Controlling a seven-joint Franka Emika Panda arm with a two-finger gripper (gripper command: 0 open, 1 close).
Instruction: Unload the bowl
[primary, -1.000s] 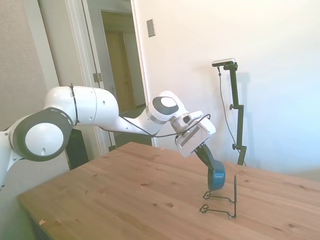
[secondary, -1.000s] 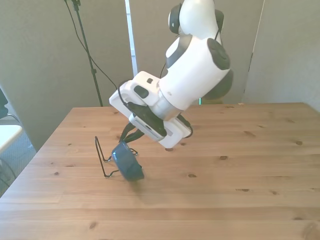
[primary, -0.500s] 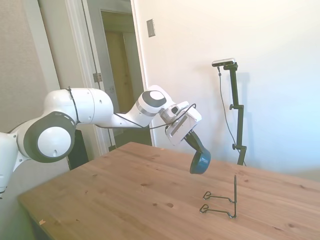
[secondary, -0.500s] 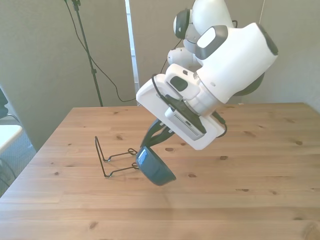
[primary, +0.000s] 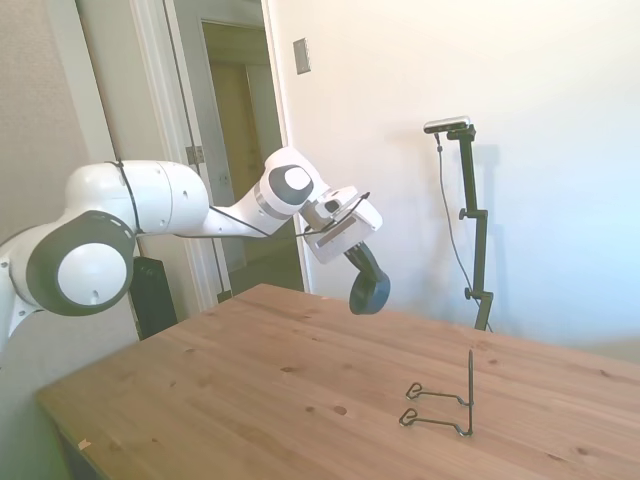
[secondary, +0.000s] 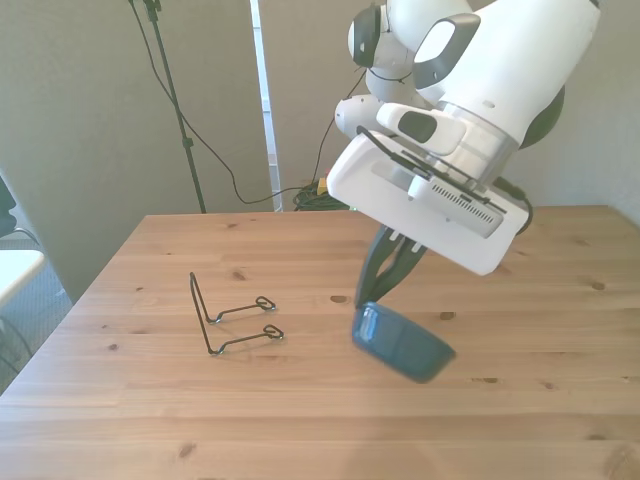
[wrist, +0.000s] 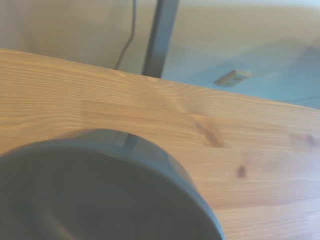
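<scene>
My arm (primary: 180, 205) stretches out level from the side view's nine o'clock, wrist (secondary: 440, 195) pitched down toward five o'clock. My gripper (primary: 362, 272) hangs in the air, its dark fingers (secondary: 385, 270) pinched on the rim of the bowl (secondary: 402, 343), which is carried tilted.

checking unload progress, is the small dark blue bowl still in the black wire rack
Out. The small dark blue bowl hangs tilted in the gripper, clear of the black wire rack.

You have a dark blue bowl (secondary: 405, 343) under the white arm (primary: 170, 205), a thin black wire rack (secondary: 228, 318), and a light knotty pine table (secondary: 560, 400)
</scene>
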